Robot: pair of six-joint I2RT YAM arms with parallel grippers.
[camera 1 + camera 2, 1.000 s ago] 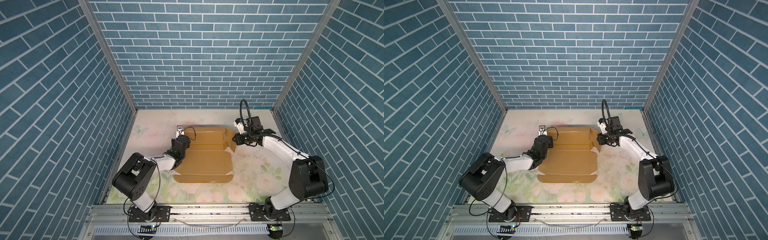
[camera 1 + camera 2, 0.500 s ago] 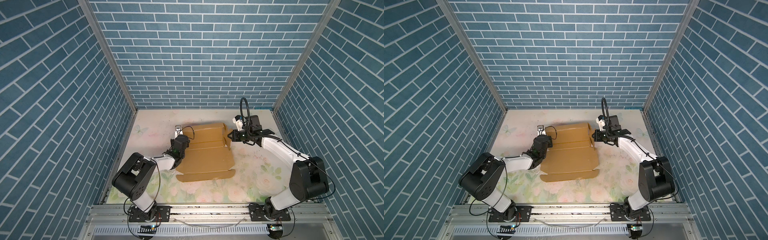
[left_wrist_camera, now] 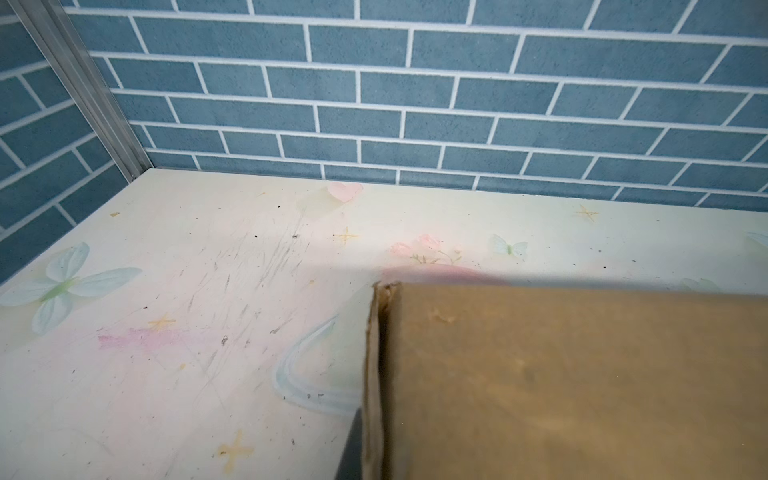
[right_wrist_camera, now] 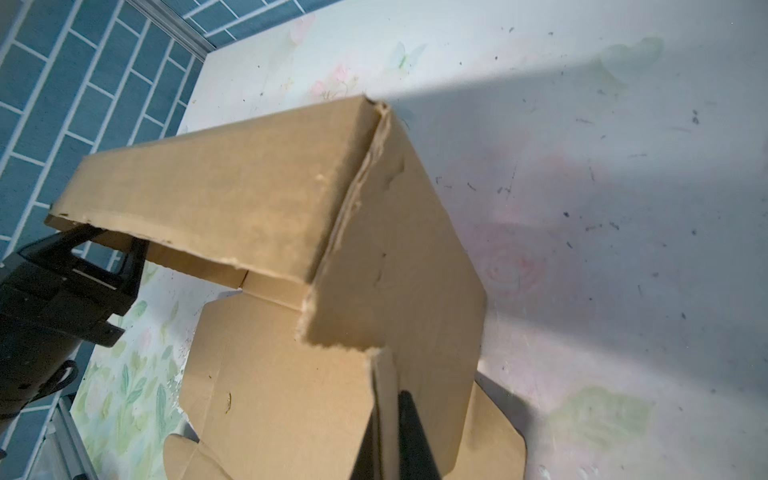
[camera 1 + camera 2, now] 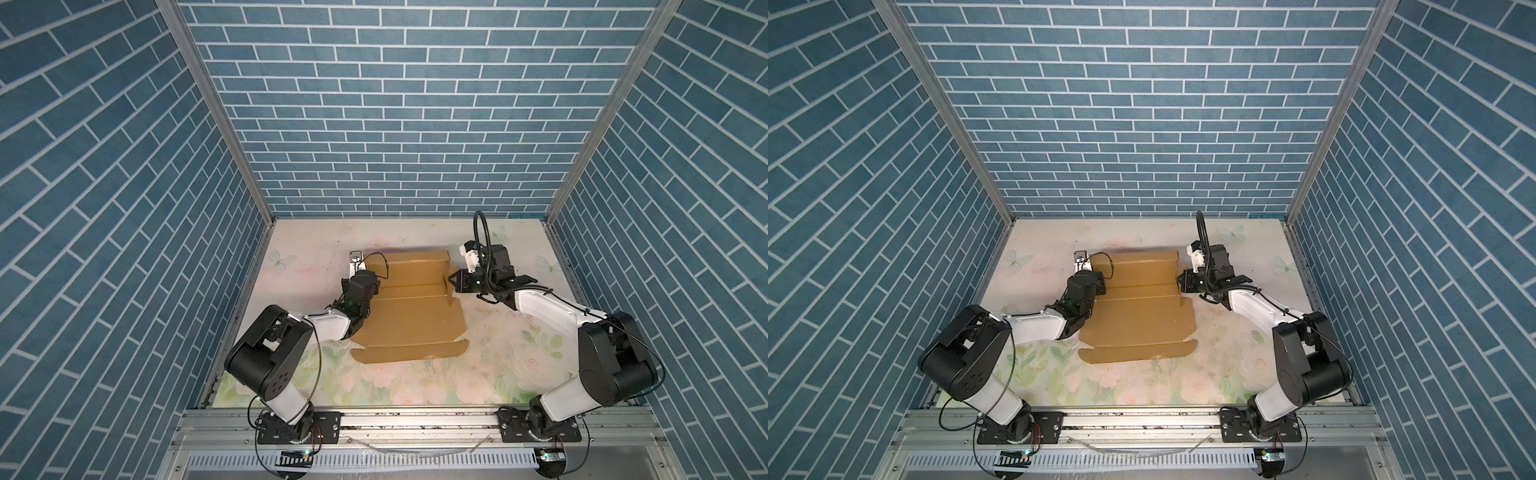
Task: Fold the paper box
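On the floral tabletop (image 5: pixel 415 386) I see the paper box (image 5: pixel 415 320) lying mid-table, its far panel raised off the surface, my left fingers (image 4: pixel 134 270) clenched on that panel's left edge and my right fingers (image 4: pixel 409 436) pinching its right side flap.

Tan paper box (image 5: pixel 415 316): corrugated cardboard, matt, fibrous; cut edges frayed, creases rough. Pale table (image 5: pixel 316 249): smooth floral print, slight sheen, scuffed with dark scratches. Blue walls (image 5: pixel 395 124): matt brick pattern, fine grain. Slim corner posts (image 5: pixel 220 116): brushed metal. White arm shells (image 5: pixel 548 309): glossy plastic; joints black, matt.
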